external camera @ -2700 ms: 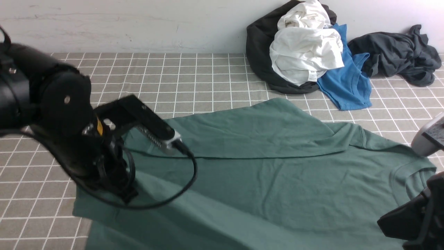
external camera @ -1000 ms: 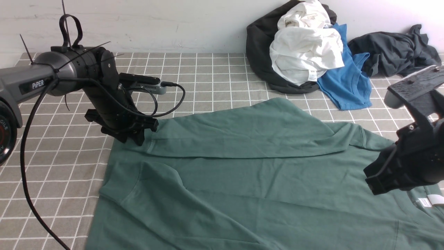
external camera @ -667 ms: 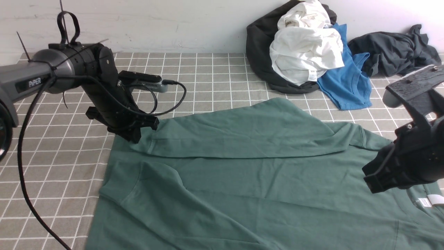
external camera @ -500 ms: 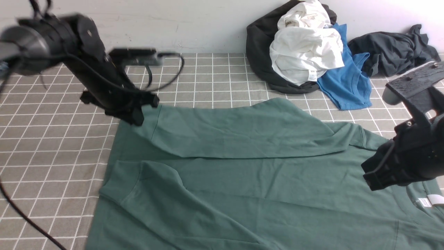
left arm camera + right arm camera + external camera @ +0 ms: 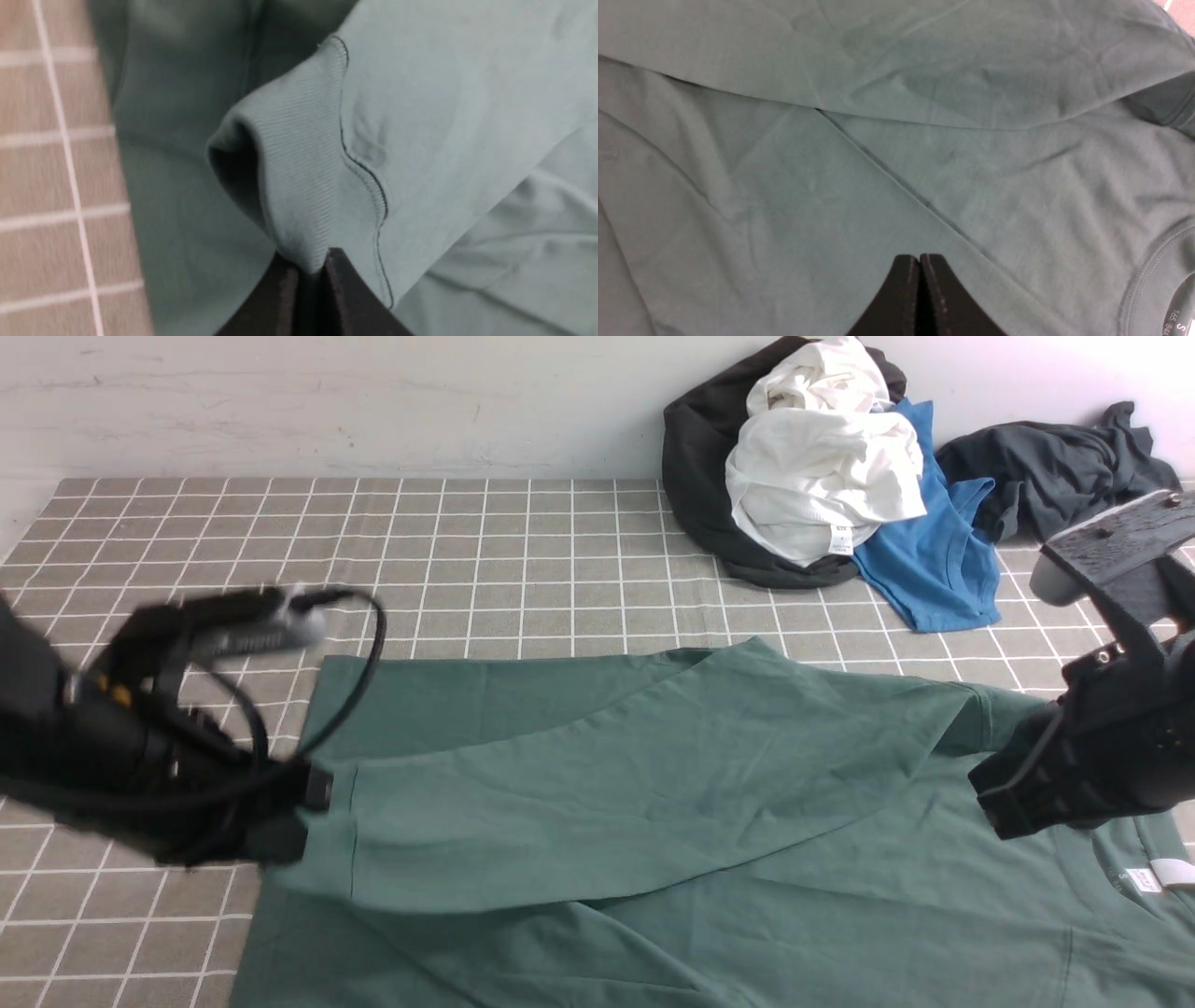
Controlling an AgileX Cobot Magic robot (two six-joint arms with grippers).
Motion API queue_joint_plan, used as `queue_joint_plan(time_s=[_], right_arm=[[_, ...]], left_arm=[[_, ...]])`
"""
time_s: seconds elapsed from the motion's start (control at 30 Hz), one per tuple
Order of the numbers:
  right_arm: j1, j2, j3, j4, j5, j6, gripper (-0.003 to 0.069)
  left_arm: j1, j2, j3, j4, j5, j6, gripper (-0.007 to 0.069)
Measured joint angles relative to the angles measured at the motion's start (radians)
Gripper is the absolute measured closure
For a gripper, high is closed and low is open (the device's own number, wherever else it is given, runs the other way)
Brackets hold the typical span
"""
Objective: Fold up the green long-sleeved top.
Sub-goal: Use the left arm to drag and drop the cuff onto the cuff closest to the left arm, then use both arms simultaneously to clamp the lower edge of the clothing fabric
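Green long-sleeved top lies spread on the checked surface, its collar and white label at the right and its hem end at the left.

A second ago one sleeve lay along the far edge of the body, and my left end effector was just closing at its tip. Since then that arm has swung toward me with the cuff. The sleeve now runs slantwise over the chest, and the far strip of the body it used to cover is bare. I read this as the sleeve-in fold under way. The cuff is not yet laid down, and the cloth near it hangs in a loose curve.

My left end effector is pinched tight on the ribbed edge of the cuff, with cloth bunched between the two dark tips. It blurs in the front view, so it is moving fast.

My right end effector has its tips pressed together with nothing between them. It sits over the chest near the collar; it is clear of the fabric.
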Motion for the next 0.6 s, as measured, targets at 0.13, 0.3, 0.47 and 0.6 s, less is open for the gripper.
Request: queue_joint_plan(time_s=[0.13,0.3,0.47,0.6], right_arm=[[0.0,0.0,0.0,0.004,0.034,0.0,0.0673],[0.0,-0.019,0.0,0.01,0.114,0.0,0.0673],[0.0,-0.099,0.0,0.039,0.215,0.0,0.0673],[0.007,-0.179,0.0,0.078,0.288,0.0,0.0673]], left_arm=[[0.0,-0.008,0.096,-0.006,-0.039,0.012,0.0585],[0.0,-0.008,0.143,0.023,-0.058,0.058,0.0436],[-0.006,-0.017,0.132,0.058,-0.012,0.088,0.0234],[-0.137,-0.05,0.127,0.061,0.052,0.183,0.0155]])
